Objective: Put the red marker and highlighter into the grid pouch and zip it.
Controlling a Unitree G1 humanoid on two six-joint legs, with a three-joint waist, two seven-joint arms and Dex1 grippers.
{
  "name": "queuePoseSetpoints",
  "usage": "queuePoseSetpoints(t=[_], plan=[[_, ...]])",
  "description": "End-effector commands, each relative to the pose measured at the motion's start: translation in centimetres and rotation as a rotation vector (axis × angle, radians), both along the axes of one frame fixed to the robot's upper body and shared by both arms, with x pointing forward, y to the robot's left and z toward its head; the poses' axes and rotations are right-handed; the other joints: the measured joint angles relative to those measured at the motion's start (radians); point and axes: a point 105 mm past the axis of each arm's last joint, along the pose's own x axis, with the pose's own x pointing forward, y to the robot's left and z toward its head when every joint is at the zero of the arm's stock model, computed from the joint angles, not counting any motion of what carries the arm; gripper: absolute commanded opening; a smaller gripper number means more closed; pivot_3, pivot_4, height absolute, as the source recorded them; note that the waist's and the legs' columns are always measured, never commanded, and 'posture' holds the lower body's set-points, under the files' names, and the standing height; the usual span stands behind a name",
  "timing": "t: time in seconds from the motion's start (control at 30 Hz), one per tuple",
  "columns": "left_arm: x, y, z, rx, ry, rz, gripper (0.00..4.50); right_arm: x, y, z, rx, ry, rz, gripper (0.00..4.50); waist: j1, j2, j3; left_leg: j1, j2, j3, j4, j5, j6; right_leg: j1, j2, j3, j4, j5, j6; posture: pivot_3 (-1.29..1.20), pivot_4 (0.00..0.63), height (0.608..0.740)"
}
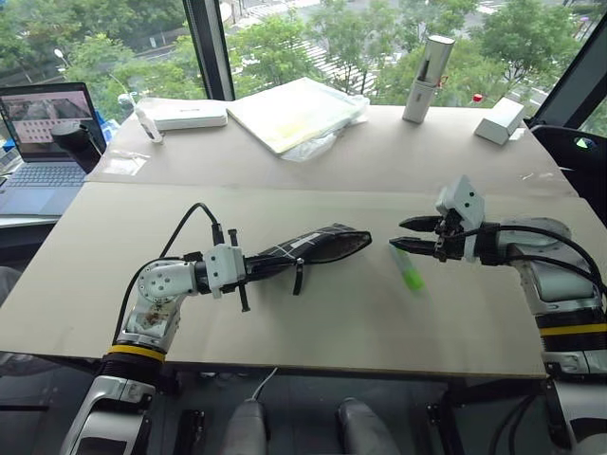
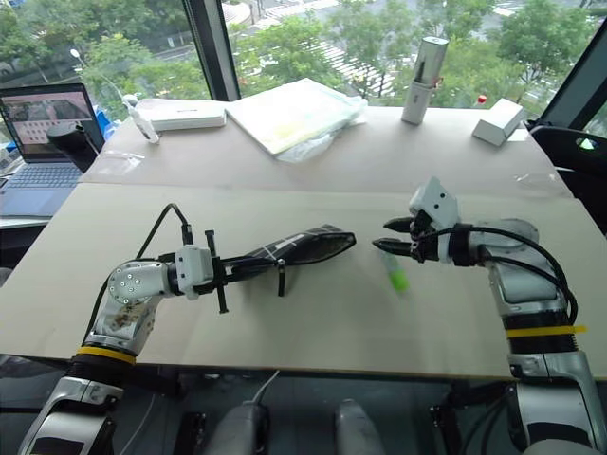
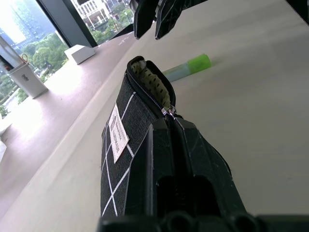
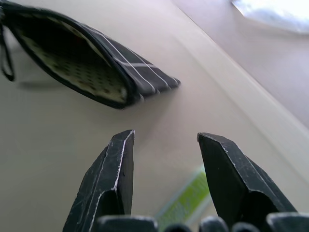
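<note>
Highlighter (image 1: pixel 409 269) lies flat on the counter (image 1: pixel 332 322), directly beneath the spread right tool (image 1: pixel 410 234), untouched. Its long axis runs roughly crosswise to the tool's reach. You should roll the wrist so the jaws straddle the barrel mid-length. Left tool (image 1: pixel 248 268) is pinching the grid pouch (image 1: pixel 318 246), mouth open toward the right tool.

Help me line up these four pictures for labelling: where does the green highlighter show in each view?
Left eye view: highlighter lies on the table, right of centre, under the right gripper.
Right eye view: highlighter, right of centre, below that gripper.
Left wrist view: highlighter beyond the grid pouch.
Right wrist view: highlighter low, between the gripper's fingers.
Shared landmark: the pouch's open mouth, beside the highlighter.
</note>
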Motion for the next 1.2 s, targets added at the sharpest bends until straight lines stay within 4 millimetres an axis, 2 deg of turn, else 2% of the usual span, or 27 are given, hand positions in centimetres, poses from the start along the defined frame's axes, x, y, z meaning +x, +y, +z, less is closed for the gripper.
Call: queuePoseSetpoints(t=[0.03,0.17,0.27,0.5,0.7,0.8,0.87,0.93,1.03,1.07,1.13,1.2], plan=[[-0.2,0.2,0.8,-0.014,-0.035,0.012,0.00,-0.4,0.2,-0.6,-0.013,-0.002,-0.123,2.36,0.001,0.000,0.000,0.000,0.000,0.000,0.000,0.000,0.000,0.000,0.000,0.000,0.000,0.000,0.000,0.00,0.150,0.740],[-0.2,0.0,0.8,-0.014,-0.031,0.005,0.00,-0.3,-1.3,-3.3,-0.049,0.051,-0.290,2.36,0.001,0.000,0.000,0.000,0.000,0.000,0.001,0.000,0.000,0.000,0.000,0.000,0.000,0.000,0.000,0.00,0.150,0.740],[-0.1,-0.1,0.8,-0.015,-0.030,-0.002,0.00,-0.5,-2.2,-4.9,-0.079,0.084,-0.347,2.36,0.005,0.000,0.000,0.000,-0.001,0.000,0.001,0.000,0.000,0.001,0.000,0.000,0.000,0.000,0.000,0.00,0.150,0.740],[-0.1,-0.3,0.8,-0.018,-0.029,-0.006,0.00,-0.6,-3.1,-6.0,-0.093,0.100,-0.400,2.36,0.004,-0.001,0.000,0.000,-0.001,-0.001,0.001,0.000,0.000,0.002,0.000,0.000,-0.001,0.000,0.000,0.00,0.150,0.740],[0.0,-0.2,0.8,-0.020,-0.031,0.000,0.00,-0.9,-2.6,-7.2,-0.062,0.146,-0.391,2.36,0.002,-0.003,-0.001,0.000,-0.001,-0.001,0.001,0.000,0.000,0.002,0.000,0.000,-0.001,0.000,0.000,0.00,0.150,0.740],[0.0,-0.2,0.8,-0.019,-0.033,0.002,0.00,-1.2,-2.6,-7.6,-0.033,0.176,-0.382,1.67,0.002,-0.004,-0.002,0.001,0.000,-0.001,0.001,0.000,0.000,0.003,0.000,0.000,-0.001,0.000,0.000,0.00,0.150,0.740],[0.1,-0.2,0.8,-0.018,-0.034,0.003,0.00,-1.4,-2.5,-7.8,-0.033,0.184,-0.371,1.06,0.003,-0.005,-0.003,0.001,0.000,-0.001,0.001,0.000,0.000,0.003,0.000,-0.001,-0.001,0.000,0.001,0.00,0.150,0.740],[0.1,-0.2,0.8,-0.017,-0.035,0.003,0.00,-1.6,-2.5,-7.8,-0.027,0.192,-0.356,1.04,0.005,-0.005,-0.003,0.001,-0.001,-0.001,0.001,0.000,0.000,0.004,0.000,-0.001,-0.001,0.000,0.001,0.00,0.150,0.740],[0.1,-0.1,0.8,-0.017,-0.036,0.004,0.00,-1.5,-2.4,-7.6,-0.020,0.188,-0.348,1.04,0.006,-0.006,-0.003,0.001,-0.001,-0.002,0.001,0.000,0.000,0.004,0.000,-0.001,-0.002,0.000,0.001,0.00,0.150,0.740],[0.1,-0.1,0.8,-0.016,-0.035,0.004,0.00,-0.9,-2.5,-6.7,-0.017,0.132,-0.355,1.04,0.005,-0.006,-0.003,0.001,-0.001,-0.002,0.001,0.000,0.000,0.004,0.000,-0.001,-0.002,0.000,0.001,0.00,0.150,0.740],[0.1,-0.1,0.8,-0.014,-0.034,0.002,0.00,0.4,-1.8,-3.0,0.000,-0.051,-0.291,1.04,0.004,-0.006,-0.003,0.001,-0.001,-0.002,0.001,0.000,0.000,0.004,0.000,-0.001,-0.002,0.000,0.001,0.00,0.150,0.740],[0.1,-0.1,0.8,-0.012,-0.034,0.000,0.00,0.4,-0.5,1.0,-0.001,-0.229,-0.157,1.04,0.002,-0.005,-0.002,0.001,-0.001,-0.002,0.001,0.000,0.000,0.004,0.000,-0.001,-0.002,0.000,0.001,0.00,0.150,0.740]])
